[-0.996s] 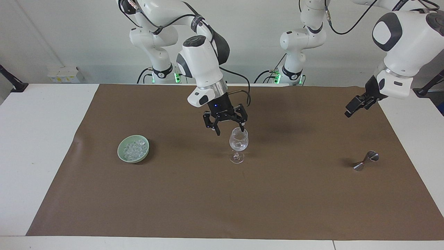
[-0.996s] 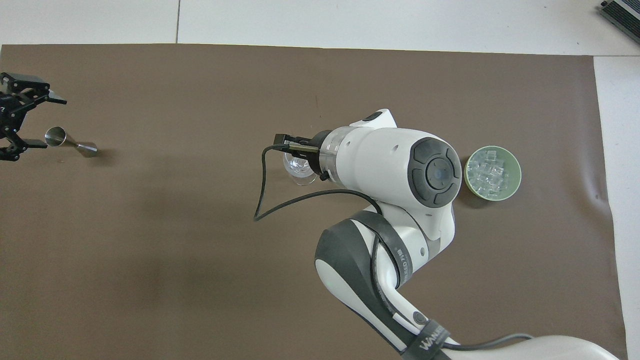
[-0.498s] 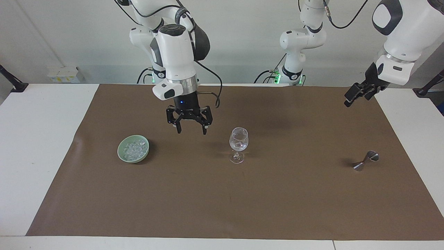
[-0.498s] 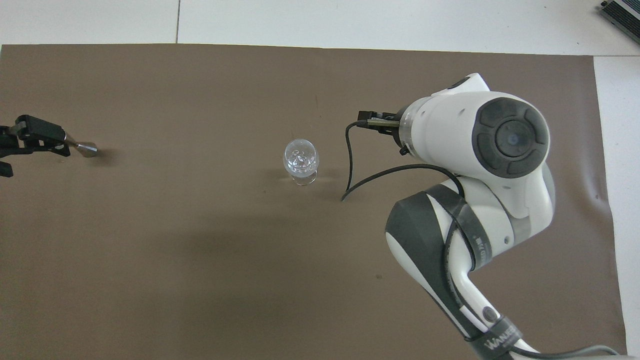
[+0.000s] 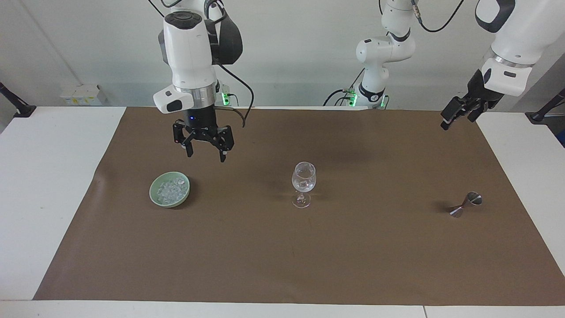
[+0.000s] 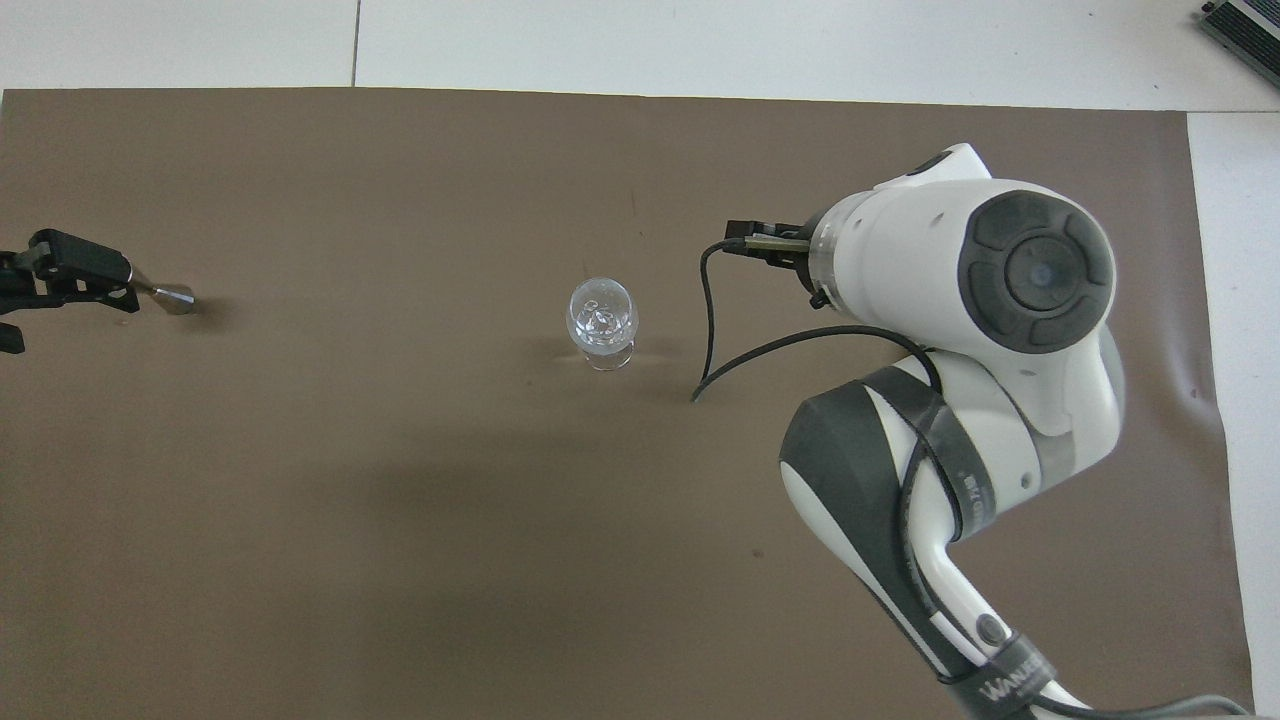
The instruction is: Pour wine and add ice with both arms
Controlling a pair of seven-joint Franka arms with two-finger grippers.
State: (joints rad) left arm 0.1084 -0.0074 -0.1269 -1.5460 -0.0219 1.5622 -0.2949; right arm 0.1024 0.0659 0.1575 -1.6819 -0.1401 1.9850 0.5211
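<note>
looking down the facing view, i see the right gripper [image 5: 205, 152] hanging in the upper left of the frame, above the brown mat [image 5: 309, 265] and just up-frame of the green bowl [image 5: 155, 197]. its jaws stand wide with nothing between them. the ice [image 5: 172, 190] lies heaped in that bowl at the left middle of the frame, and a few cubes sit inside the wine glass [image 5: 303, 183], which stands upright near the centre, well apart from the bowl.

the left gripper [image 5: 454, 115] hangs at the upper right edge of the frame over the mat's corner, slanted downward; i cannot see its fingertips clearly there, but the jaws read as spread wide and nothing is held. below it in the frame, at the right middle, a small steel measuring cup [image 5: 465, 204] stands upright on the mat.

in the overhead view the right arm's big white wrist [image 6: 960, 270] fills the right of the frame and hides the bowl entirely. the glass [image 6: 602, 318] shows clear at centre, a black cable [image 6: 705, 340] looping beside it. the left gripper [image 6: 55, 285] overlaps the measuring cup [image 6: 172, 297] at the left edge.
</note>
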